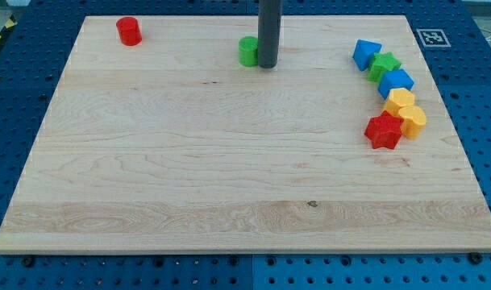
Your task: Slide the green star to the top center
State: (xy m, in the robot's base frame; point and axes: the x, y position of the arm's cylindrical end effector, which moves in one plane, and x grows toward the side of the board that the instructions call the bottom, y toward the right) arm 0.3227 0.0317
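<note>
The green star [384,65] lies at the view's right, in a curved row of blocks, between a blue block [366,53] above it and a second blue block [397,81] below it. My tip [267,64] is at the top centre of the board, touching the right side of a green cylinder [247,51]. The tip is far to the left of the green star.
A red cylinder [129,31] stands at the top left. Below the second blue block lie a yellow block [400,100], another yellow block [414,119] and a red star [384,130]. The wooden board [229,177] sits on a blue pegboard table.
</note>
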